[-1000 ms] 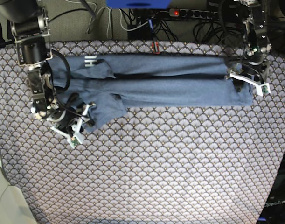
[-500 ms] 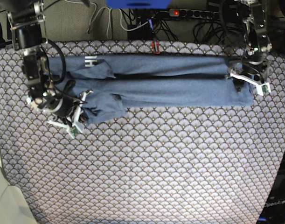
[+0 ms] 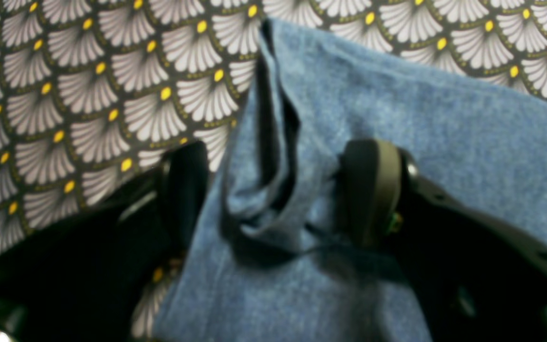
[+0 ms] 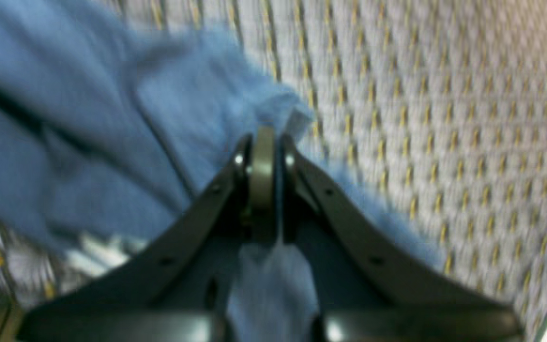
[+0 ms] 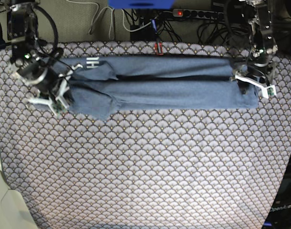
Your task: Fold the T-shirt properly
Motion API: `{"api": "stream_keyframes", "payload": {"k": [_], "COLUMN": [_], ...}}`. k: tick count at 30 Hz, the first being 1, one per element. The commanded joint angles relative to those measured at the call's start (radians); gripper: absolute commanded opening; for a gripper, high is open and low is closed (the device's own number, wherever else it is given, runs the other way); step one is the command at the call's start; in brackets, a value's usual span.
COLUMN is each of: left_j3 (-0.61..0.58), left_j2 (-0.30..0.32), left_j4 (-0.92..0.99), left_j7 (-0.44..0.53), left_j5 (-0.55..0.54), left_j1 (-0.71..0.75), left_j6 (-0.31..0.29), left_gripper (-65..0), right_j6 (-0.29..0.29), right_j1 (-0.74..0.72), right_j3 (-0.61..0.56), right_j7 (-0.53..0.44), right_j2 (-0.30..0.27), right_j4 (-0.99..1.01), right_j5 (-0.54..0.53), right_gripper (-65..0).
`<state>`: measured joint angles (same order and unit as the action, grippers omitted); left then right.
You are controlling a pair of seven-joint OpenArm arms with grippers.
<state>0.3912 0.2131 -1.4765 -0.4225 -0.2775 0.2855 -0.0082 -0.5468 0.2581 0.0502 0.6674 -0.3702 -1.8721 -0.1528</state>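
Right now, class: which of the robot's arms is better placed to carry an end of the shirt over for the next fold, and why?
Probably the right gripper: it is shut on the T-shirt edge. The left gripper only straddles a bunched fold, jaws apart.

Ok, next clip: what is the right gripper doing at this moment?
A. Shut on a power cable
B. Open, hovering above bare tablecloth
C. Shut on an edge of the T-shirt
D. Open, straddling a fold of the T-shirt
C: in the right wrist view the right gripper has its jaws pressed together with blue cloth of the T-shirt pinched between them, and more fabric bunched behind the fingers.
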Motion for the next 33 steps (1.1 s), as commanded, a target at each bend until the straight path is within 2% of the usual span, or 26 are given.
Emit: {"api": "stream_keyframes", "payload": {"k": [1, 9, 16, 21, 27, 28, 30, 33], "left_j3": [0.004, 0.004, 0.004, 0.004, 0.002, 0.002, 0.002, 0.002], "left_j2": [0.01, 0.01, 0.012, 0.012, 0.012, 0.012, 0.012, 0.01], "left_j4": [-0.014, -0.014, -0.011, 0.052, 0.122, 0.129, 0.13, 0.124], "left_j7": [0.014, 0.014, 0.014, 0.014, 0.017, 0.017, 0.017, 0.015], "left_j5": [0.002, 0.002, 0.002, -0.006, -0.007, -0.007, -0.007, -0.007], "left_j1": [-0.004, -0.004, -0.004, -0.006, -0.018, -0.018, -0.018, -0.016], "left_j6": [-0.005, -0.005, -0.005, -0.006, -0.006, -0.006, -0.006, -0.006], "left_gripper": [-21.4, -21.4, -21.4, -21.4, -22.6, -25.4, -36.0, -58.0], "right_j6": [0.003, 0.003, 0.003, 0.003, 0.003, 0.003, 0.003, 0.003], "right_j1": [0.014, 0.102, 0.088, 0.065, 0.065, 0.065, 0.063, 0.063], "right_j3": [0.015, 0.038, 0.035, 0.035, 0.032, 0.032, 0.032, 0.033], "right_j7": [-0.03, -0.03, -0.034, -0.085, -0.087, -0.087, -0.087, -0.087], "right_j2": [-0.011, -0.011, -0.01, 0.009, 0.01, 0.01, 0.01, 0.01], "right_j4": [-0.028, -0.019, 0.059, 0.13, 0.136, 0.136, 0.136, 0.134], "right_j5": [-0.009, -0.009, -0.011, -0.011, -0.011, -0.011, -0.011, -0.011], "right_gripper": [-65.0, -65.0, -65.0, -65.0, -65.0, -65.0, -65.0, -65.0]}}
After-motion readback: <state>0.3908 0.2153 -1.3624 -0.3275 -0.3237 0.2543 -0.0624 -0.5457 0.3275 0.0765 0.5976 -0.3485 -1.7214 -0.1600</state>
